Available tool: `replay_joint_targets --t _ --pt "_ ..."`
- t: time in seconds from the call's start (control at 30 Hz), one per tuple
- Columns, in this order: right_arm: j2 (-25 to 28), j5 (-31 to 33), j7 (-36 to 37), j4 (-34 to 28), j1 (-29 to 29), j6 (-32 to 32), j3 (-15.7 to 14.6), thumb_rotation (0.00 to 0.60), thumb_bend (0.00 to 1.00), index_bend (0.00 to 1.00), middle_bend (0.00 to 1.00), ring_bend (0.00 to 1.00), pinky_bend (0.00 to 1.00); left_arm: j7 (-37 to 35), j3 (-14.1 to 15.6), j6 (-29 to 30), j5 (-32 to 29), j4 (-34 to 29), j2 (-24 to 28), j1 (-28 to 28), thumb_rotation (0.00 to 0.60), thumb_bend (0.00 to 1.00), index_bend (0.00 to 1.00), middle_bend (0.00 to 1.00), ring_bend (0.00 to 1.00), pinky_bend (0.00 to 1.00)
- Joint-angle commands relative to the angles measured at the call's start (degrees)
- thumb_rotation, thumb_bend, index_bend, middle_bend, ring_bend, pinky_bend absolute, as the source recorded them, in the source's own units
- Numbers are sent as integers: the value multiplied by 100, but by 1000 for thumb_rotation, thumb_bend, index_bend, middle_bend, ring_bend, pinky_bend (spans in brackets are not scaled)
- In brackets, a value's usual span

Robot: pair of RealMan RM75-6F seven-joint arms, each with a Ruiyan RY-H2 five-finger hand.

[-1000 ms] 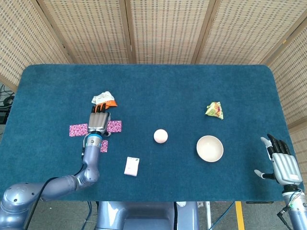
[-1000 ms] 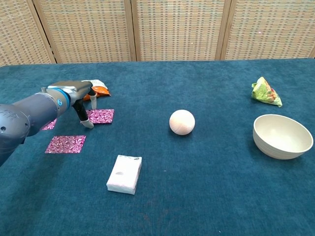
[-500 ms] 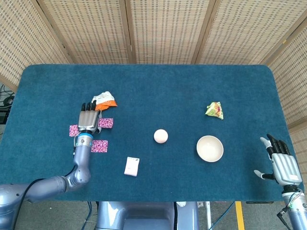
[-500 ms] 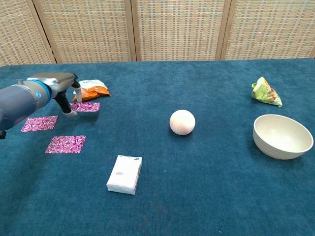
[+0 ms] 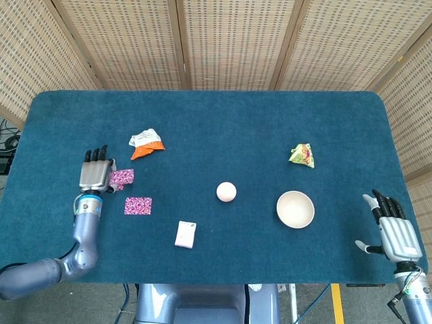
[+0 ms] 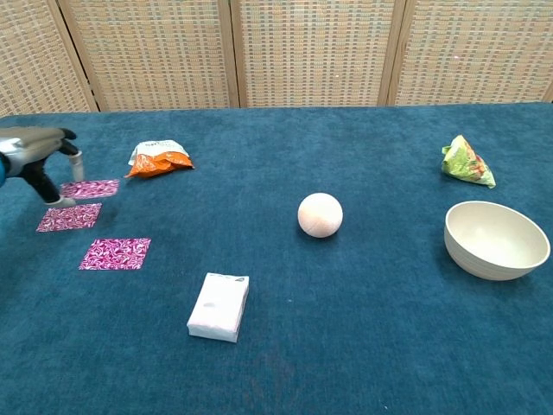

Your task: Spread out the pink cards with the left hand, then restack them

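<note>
Here the robot's left hand (image 5: 94, 175) sits over the left part of the dark blue felt-covered table (image 5: 223, 121), palm down, its dark-tipped fingers (image 5: 95, 154) pointing away from the robot and lying fairly close together. In the chest view the left hand (image 6: 36, 154) shows at the far left edge with fingers holding a card just above the cloth. It grips one pink patterned card.

Two of the three pink patterned rectangular cards lie flat and spread apart near that hand. The farthest card (image 6: 91, 188), the one held, and the middle card (image 6: 68, 217) are close together just right of the hand; in the head view they are partly hidden under it, showing as one pink patch (image 5: 121, 179). The nearest card (image 6: 115, 253) lies apart from them, closer to the robot. Each card's long axis runs roughly left to right across the table.

The right hand (image 5: 393, 229) hovers off the table's near right corner, fingers spread and extended, holding nothing.

Elsewhere lie a crumpled orange and white snack packet (image 6: 156, 158) beyond the cards, a pale peach ball (image 6: 320, 214) near the centre, a small white and pink tissue pack (image 6: 219, 306) toward the front, a cream round bowl (image 6: 496, 239), and a green crinkled snack bag (image 6: 467, 162).
</note>
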Motion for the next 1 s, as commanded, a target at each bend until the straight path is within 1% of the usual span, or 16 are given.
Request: replay_joint_targets --t 0.03,0.27,0.5,0.77,1.0 --pt "-11 -31 -39 -25 -1 16 -16 600 131 89 0 0 0 -205 110 0 113 -78 198 175 600 264 544 0 0 0" --pt "-20 -72 -98 -74 -9 52 -35 600 131 89 0 0 0 -497 192 -92 227 -7 396 369 600 241 545 0 0 0" --pt "-18 -66 -101 -82 -10 60 -30 600 131 89 0 0 0 -591 249 -148 355 269 324 409 600 208 538 0 0 0" --pt "-24 -41 -88 -58 -4 44 -20 600 131 89 0 0 0 -683 219 -188 471 617 128 397 600 167 409 0 0 0" --pt "-27 -27 -94 -60 -3 40 -16 600 131 89 0 0 0 -756 167 -264 529 838 -35 372 600 151 353 0 0 0"
